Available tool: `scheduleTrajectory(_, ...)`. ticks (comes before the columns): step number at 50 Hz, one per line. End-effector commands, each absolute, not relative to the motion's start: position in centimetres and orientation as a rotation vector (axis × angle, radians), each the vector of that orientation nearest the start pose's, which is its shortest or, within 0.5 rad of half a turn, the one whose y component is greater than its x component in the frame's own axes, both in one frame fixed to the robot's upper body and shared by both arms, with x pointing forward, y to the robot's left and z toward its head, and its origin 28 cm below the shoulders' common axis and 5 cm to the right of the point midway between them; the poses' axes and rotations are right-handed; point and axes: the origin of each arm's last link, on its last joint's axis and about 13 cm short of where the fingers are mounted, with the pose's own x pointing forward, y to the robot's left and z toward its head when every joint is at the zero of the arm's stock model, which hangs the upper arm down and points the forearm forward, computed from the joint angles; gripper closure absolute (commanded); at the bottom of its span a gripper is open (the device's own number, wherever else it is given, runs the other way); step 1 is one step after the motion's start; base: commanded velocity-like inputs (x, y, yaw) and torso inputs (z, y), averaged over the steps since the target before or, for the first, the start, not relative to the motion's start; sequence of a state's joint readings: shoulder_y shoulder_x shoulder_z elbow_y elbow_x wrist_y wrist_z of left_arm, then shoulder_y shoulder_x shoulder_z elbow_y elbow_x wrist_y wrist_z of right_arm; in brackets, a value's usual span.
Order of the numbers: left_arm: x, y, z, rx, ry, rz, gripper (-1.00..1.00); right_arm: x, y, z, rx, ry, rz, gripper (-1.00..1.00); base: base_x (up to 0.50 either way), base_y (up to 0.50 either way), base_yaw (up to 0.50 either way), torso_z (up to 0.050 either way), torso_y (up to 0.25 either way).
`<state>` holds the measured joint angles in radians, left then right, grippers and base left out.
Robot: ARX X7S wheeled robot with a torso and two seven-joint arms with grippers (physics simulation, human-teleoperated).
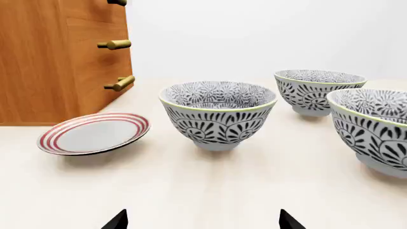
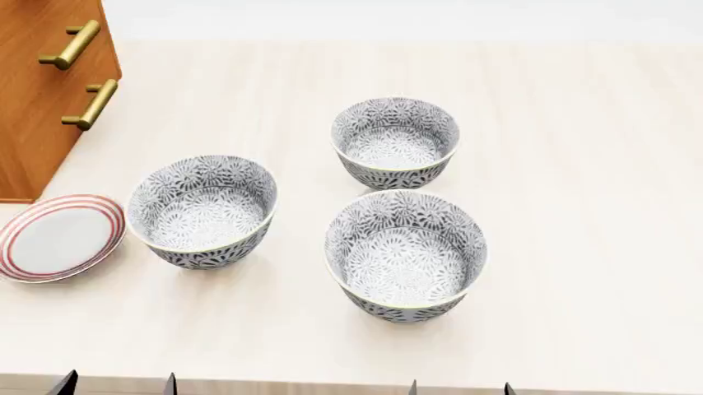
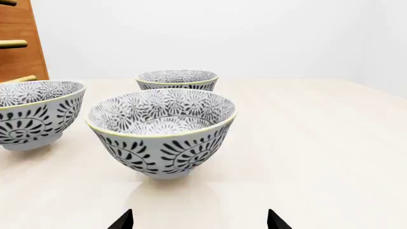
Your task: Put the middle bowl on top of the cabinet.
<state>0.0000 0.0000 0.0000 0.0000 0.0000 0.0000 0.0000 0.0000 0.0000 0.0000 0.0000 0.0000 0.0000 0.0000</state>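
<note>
Middle bowl point(image 2: 406, 253) on table, both tools point(image 2: 114, 383) point(image 2: 462, 387) low, spread, well short

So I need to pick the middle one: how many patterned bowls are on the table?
3. One beside the red-ringed plate, one farther back, one nearest the robot. None seems hidden.

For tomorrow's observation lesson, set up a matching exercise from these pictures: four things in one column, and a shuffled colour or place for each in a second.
Things:
1. plate
2. cabinet
3. drawer handles
4. farthest bowl

Descriptions:
A. brass bars
B. grey-and-white floral pattern, at the back of the three in the head view
C. white with red rings, beside the cabinet
D. orange-brown wood

Pairs: 1-C, 2-D, 3-A, 4-B
</note>
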Motion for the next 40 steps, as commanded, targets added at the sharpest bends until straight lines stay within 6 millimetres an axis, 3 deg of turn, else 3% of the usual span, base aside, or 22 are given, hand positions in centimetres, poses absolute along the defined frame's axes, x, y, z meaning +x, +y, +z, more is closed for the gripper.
scheduleTrajectory(1, 21.0, 20.6, 1.4, 0.0, 0.0, 0.0, -1.0, 21.0, -9.7, 1.4, 0.0, 0.0, 0.0, -1.0, 0.0, 0.0, 0.0, 0.0, 0.0)
scheduleTrajectory(16, 22.4, 20.7, 1.3, 0.026, 0.009, 0.009, -1.0, 21.8, -9.3, 1.7, 0.012, 0.008, -0.008, -1.0, 0.0, 0.0, 0.0, 0.0, 0.0)
scheduleTrajectory(21, 21.9, 20.7, 2.0, 0.076, -0.057, 0.025, -1.0, 20.9, -10.1, 3.4, 0.028, -0.049, -0.044, -1.0, 0.0, 0.0, 0.0, 0.0, 0.0)
scheduleTrajectory(26, 21.5, 20.7, 3.1, 0.079, -0.079, 0.031, -1.0, 17.9, -12.8, 7.3, 0.061, -0.188, -0.171, -1.0, 0.0, 0.0, 0.0, 0.0, 0.0)
scheduleTrajectory(30, 21.4, 20.6, 3.8, 0.101, -0.105, 0.028, -1.0, 14.2, -15.2, 10.4, 0.074, -0.316, -0.305, -1.0, 0.0, 0.0, 0.0, 0.0, 0.0)
scheduleTrajectory(32, 21.1, 20.9, 4.8, 0.055, -0.142, 0.051, -1.0, 10.9, -16.9, 12.3, 0.083, -0.412, -0.422, -1.0, 0.0, 0.0, 0.0, 0.0, 0.0)
scheduleTrajectory(37, 20.7, 21.2, 7.5, 0.042, -0.184, 0.078, -1.0, 5.6, -19.1, 14.4, 0.085, -0.563, -0.599, -1.0, 0.0, 0.0, 0.0, 0.0, 0.0)
scheduleTrajectory(40, 20.9, 21.2, 7.5, 0.071, -0.181, 0.094, -1.0, 3.3, -19.9, 15.1, 0.059, -0.643, -0.681, -1.0, 0.0, 0.0, 0.0, 0.0, 0.0)
